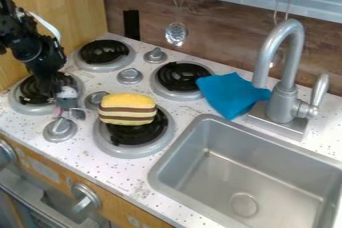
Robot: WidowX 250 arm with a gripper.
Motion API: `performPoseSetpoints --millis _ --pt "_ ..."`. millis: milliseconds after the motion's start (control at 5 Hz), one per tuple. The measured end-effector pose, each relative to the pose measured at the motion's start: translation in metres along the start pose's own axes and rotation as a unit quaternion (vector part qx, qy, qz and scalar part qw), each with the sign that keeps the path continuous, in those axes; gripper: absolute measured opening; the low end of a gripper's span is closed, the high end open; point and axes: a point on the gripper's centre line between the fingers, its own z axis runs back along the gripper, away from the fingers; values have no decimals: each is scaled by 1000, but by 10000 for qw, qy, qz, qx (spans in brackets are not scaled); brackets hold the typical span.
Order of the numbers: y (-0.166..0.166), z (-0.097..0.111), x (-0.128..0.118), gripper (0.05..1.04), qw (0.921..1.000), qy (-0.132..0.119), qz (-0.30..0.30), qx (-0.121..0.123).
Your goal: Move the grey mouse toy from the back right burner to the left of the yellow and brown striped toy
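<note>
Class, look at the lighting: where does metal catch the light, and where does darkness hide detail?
In the camera view, the faucet carries bright highlights; in the same view, the hanging ladle glints, the sink has a softer sheen, and the black arm is dark enough that its parts merge.

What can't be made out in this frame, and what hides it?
All in the camera view:
Whether the gripper holds anything: small shapes at its tip blur together.
Part of the leftmost burner: behind the gripper.
Far part of the nearest burner: under the striped toy.
Whatever lies beneath the blue cloth: covered by it.
The sink's near right corner: cut off by the picture's edge.
</note>
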Motion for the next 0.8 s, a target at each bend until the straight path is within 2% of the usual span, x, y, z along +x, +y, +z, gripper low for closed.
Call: performPoseSetpoints --millis 200,400,600,800 --pt "-2 0 -6 869 9998 198 34 -82" --pt "4 10 0 1012 9998 195 -51 70" --pt "23 49 20 1008 9978 -187 -212 601" --pt "26 76 38 1007 9922 -632 -597 894"
